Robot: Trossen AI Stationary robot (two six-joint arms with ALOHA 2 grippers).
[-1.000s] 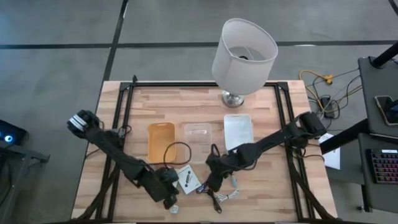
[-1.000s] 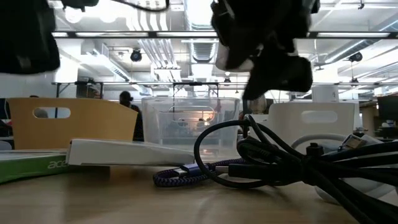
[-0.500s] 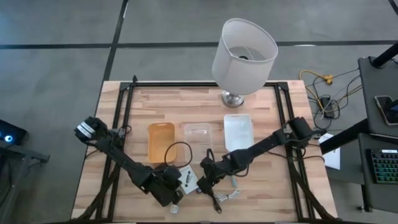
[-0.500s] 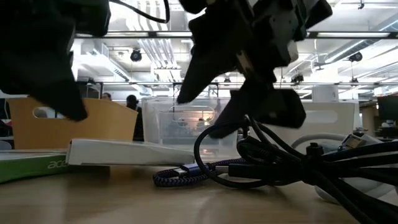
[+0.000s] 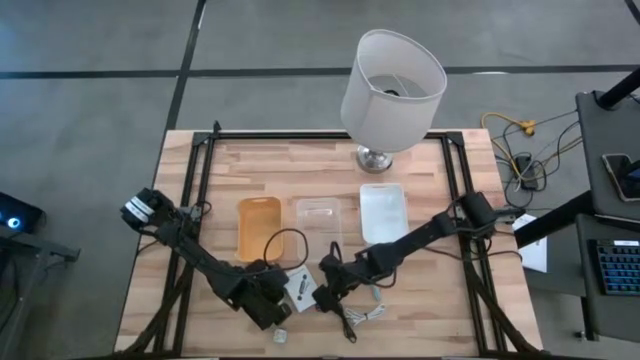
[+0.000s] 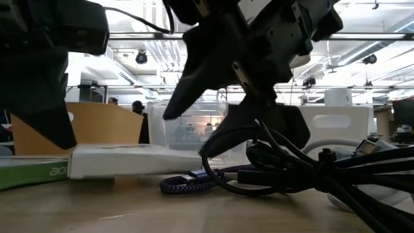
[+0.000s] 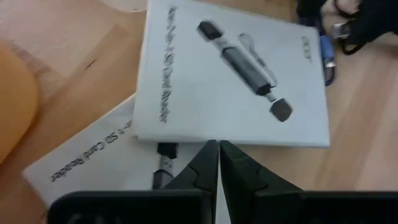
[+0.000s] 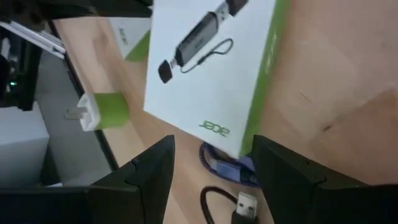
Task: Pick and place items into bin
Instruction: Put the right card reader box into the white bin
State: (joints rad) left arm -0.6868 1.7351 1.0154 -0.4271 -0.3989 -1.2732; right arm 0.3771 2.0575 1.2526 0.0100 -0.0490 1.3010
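Note:
Two white flat packets lie overlapped near the table's near edge, the upper one [image 7: 230,81] [image 5: 301,288] printed with a dark stick, the lower one [image 7: 93,162] beneath it. My left gripper [image 7: 215,163] [image 5: 274,302] is shut, its tips at the upper packet's edge. My right gripper [image 8: 214,163] [image 5: 325,290] is open, and it hangs over that packet's green-edged end [image 8: 211,68] and the purple cord [image 8: 225,168]. Black cords [image 6: 310,171] lie coiled to the right. A green and white piece [image 8: 99,109] rests flat on the table. My left gripper points its shut tips at the upper packet's edge [image 7: 211,138], slanting down from the table's near-left. Whether the tips touch the packet, I cannot tell.
Three bins stand in a row mid-table: orange [image 5: 258,228], clear [image 5: 318,214] and white [image 5: 383,210]. The large white lamp [image 5: 392,78] stands at the far edge. Black frame rails [image 5: 200,180] run along both sides of the table.
My right gripper has moved toward the table's left and downward, ending over the packets and the purple cord. My left gripper has shifted a little toward the packets.

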